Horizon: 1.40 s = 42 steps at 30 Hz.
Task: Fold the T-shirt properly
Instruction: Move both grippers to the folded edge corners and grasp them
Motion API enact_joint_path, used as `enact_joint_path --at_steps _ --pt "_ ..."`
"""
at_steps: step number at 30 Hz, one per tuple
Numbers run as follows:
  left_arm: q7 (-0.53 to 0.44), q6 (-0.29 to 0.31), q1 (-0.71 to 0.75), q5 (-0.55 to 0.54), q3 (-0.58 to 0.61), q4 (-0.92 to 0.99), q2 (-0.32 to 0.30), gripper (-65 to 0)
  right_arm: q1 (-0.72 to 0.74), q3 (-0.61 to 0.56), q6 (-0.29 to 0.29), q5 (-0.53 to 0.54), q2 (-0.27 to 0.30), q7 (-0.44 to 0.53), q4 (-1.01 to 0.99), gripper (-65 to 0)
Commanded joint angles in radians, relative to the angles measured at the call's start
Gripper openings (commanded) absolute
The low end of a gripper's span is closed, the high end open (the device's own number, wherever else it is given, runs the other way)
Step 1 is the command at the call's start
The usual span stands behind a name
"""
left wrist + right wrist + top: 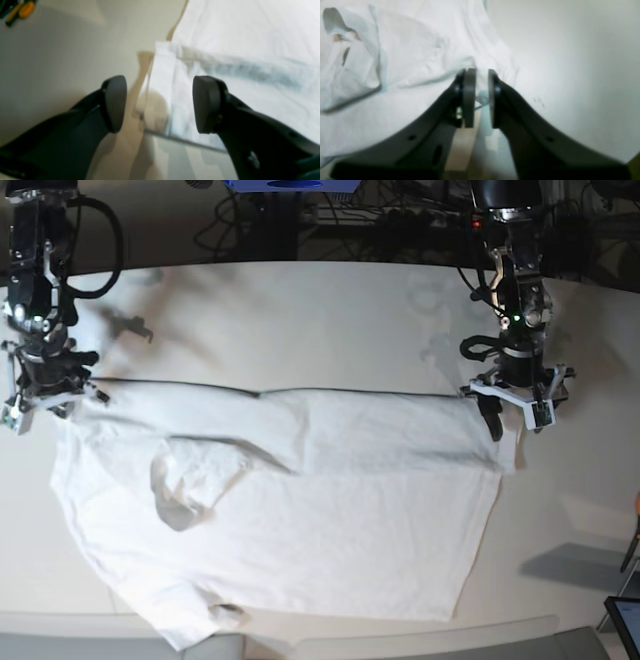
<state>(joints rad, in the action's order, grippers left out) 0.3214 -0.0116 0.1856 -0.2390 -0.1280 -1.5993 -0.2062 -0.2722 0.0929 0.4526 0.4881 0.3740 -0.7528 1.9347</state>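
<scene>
**A:** Where does the T-shirt lie?

**B:** Spread wide over the middle of the tabletop. Its far edge is doubled over toward the viewer in a long band, with the fold line running from nine o'clock to three o'clock. The collar opening sits at about eight o'clock of the cloth, and a sleeve tip hangs near the seven o'clock edge.

**A:** How do you judge it will handle?

**B:** Light and limp, I'd say. It wrinkles and will sag between any two held points, so it likely needs both ends lifted evenly. Thin cotton slips easily out of a shallow pinch.

**A:** Best places to grip?

**B:** The two ends of that fold line, or the stitched hem corners, where layers give bulk.

**A:** And the claws?

**B:** The left claw stands wide open, holding nothing, above the hem corner at three o'clock. The right claw at nine o'clock has a narrow gap with white fabric in it; whether it pinches or lets go, I cannot tell.
</scene>
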Motion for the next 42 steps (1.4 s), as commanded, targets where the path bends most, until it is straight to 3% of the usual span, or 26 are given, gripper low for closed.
enact_joint_path --at_steps 1,4,7,13,26,28,30,33,35,42 --pt "-0.029 -0.006 -0.013 0.002 -0.003 -0.02 -0.022 -23.9 0.008 0.026 -0.019 -0.009 0.01 0.016 0.018 -47.4" --pt "-0.029 -0.006 -0.015 0.002 -0.003 -0.014 -0.029 -23.9 0.008 0.067 -0.12 -0.009 0.009 0.013 0.018 -34.7" --pt "-0.029 -0.006 -0.015 0.002 -0.003 -0.008 -0.031 -23.9 0.008 0.086 -0.185 -0.009 0.0 0.013 0.015 -27.6" --pt "-0.029 -0.006 -0.044 0.003 -0.002 0.072 -0.043 -24.0 0.014 0.086 -0.271 -0.012 -0.013 0.017 -0.03 -26.8" --pt "-0.029 -0.004 -0.039 0.003 -0.002 0.047 -0.057 -24.0 0.027 0.077 -0.278 -0.012 -0.013 0.02 -0.06 -27.4" --pt "-0.029 -0.004 -0.015 0.003 -0.002 -0.008 -0.057 -24.2 0.018 0.074 -0.28 -0.012 -0.014 0.022 -0.033 -32.5" --pt "-0.029 -0.004 -0.001 0.003 -0.002 -0.066 -0.054 -27.2 0.015 0.066 -0.28 -0.012 -0.014 0.04 -0.005 -44.1" --pt "-0.029 -0.004 -0.001 0.003 -0.002 -0.094 -0.051 -50.2 0.014 0.048 -0.28 -0.012 -0.014 0.078 -0.005 -65.0" --pt "-0.029 -0.004 -0.015 0.002 -0.002 -0.086 -0.051 -64.7 0.014 0.048 -0.28 -0.012 -0.014 0.077 -0.021 -63.7" --pt "-0.029 -0.004 -0.051 0.002 0.015 0.014 -0.046 -65.0 0.02 0.048 -0.28 -0.013 -0.04 0.077 -0.091 -63.7"
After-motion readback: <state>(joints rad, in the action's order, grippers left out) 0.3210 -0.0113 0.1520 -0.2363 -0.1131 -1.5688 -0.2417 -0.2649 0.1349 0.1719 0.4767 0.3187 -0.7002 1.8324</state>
